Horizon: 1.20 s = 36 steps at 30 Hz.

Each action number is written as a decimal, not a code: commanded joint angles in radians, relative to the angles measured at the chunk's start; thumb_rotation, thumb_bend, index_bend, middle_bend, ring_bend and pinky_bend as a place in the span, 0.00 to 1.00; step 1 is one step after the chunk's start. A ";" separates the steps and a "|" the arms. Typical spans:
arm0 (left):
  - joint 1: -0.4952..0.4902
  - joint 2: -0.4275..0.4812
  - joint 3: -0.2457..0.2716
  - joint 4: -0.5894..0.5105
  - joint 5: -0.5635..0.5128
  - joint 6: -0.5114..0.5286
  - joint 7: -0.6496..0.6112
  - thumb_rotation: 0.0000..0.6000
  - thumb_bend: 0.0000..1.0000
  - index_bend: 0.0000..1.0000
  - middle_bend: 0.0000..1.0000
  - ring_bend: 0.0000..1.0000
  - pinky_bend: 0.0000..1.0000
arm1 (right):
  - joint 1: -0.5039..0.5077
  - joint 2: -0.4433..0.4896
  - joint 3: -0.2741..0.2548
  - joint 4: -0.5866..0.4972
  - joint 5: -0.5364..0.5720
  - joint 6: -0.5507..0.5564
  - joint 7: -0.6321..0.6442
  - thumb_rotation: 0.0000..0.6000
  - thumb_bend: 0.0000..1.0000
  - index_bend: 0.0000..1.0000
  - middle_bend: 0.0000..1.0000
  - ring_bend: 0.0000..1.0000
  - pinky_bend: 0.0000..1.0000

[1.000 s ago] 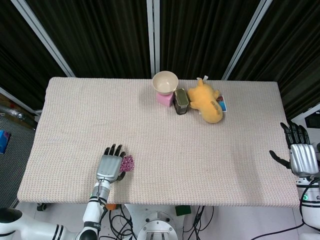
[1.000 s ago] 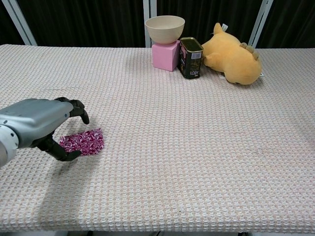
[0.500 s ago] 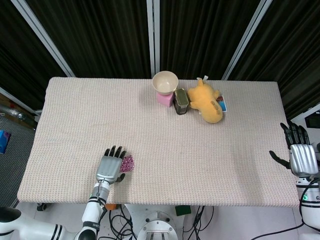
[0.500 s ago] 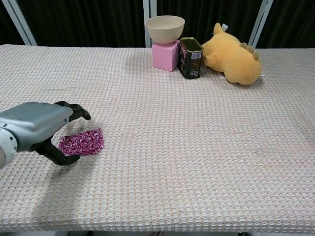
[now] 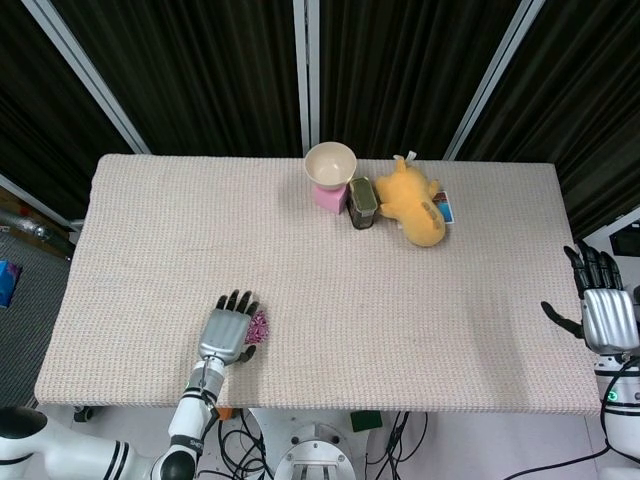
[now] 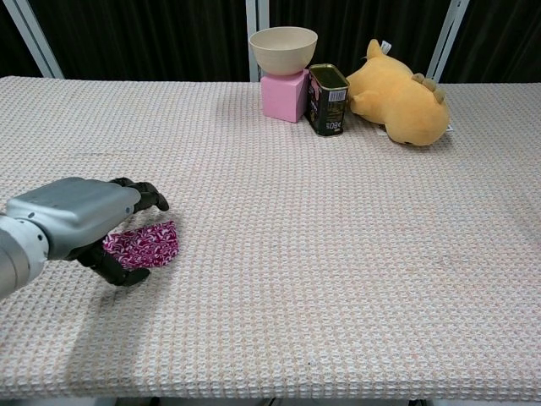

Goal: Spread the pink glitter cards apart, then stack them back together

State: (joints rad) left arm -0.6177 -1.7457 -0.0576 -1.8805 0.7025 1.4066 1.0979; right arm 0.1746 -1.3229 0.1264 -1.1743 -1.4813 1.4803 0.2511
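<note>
Pink glitter cards (image 6: pixel 145 244) lie partly under the left hand (image 6: pixel 84 218).

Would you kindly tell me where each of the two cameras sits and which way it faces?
Head view: high above the near edge, looking down on the whole table; shows the left hand with forearm and the right hand off the right edge.
Chest view: low at the near edge, looking across towards the curtains; shows only the left hand.
Shared: left hand over the pink glitter cards, bowl, can, plush toy.
</note>
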 commanded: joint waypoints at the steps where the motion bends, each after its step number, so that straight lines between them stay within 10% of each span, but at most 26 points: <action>1: -0.002 0.000 0.001 0.003 -0.001 0.002 0.001 0.78 0.26 0.21 0.02 0.00 0.12 | 0.000 0.000 0.001 0.000 0.001 -0.001 0.001 1.00 0.48 0.00 0.00 0.00 0.00; 36: -0.001 0.012 0.030 0.015 0.038 -0.005 -0.051 0.93 0.26 0.29 0.03 0.00 0.12 | 0.003 0.003 -0.004 -0.016 0.004 -0.018 -0.022 1.00 0.48 0.00 0.00 0.00 0.00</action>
State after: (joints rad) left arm -0.6184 -1.7343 -0.0280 -1.8660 0.7411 1.4014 1.0468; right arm 0.1779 -1.3196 0.1225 -1.1901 -1.4777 1.4626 0.2293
